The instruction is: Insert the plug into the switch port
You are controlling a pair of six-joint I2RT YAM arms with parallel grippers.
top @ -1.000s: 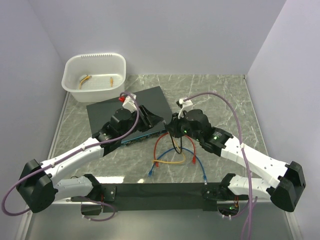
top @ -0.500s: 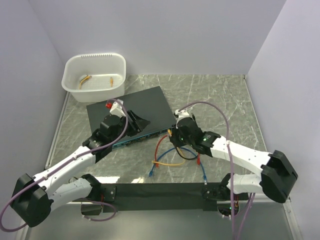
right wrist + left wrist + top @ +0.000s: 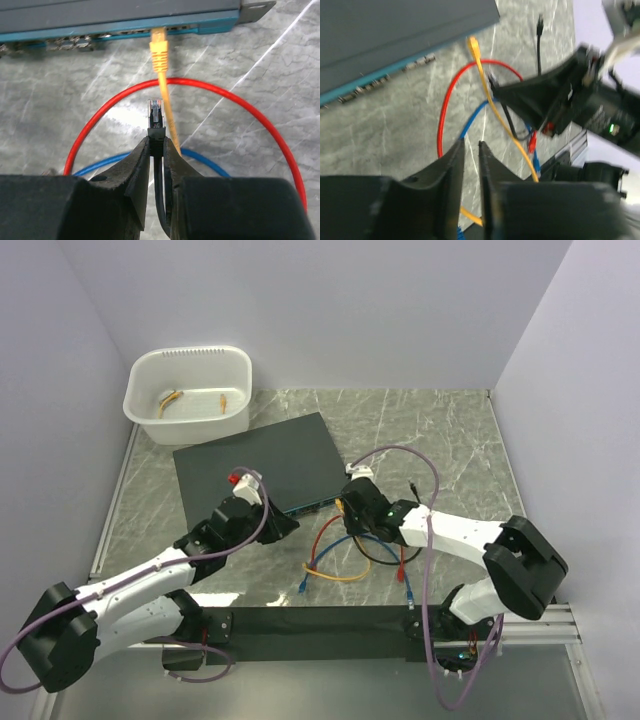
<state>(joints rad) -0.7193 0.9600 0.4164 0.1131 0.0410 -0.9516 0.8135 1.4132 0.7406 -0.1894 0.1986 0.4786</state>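
Clamped narrowly on the black plug [image 3: 156, 116], the right gripper [image 3: 156, 146] points it lengthwise at a free switch port [image 3: 136, 33] just ahead, left of the seated yellow plug [image 3: 159, 47], mid-table [image 3: 450, 440].

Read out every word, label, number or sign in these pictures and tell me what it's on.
No text can be read in any view.
switch's teal-blue face: port markings, if any, too blurred to read.
black plug in the right tool, yellow plug, white tub: no lettering visible.
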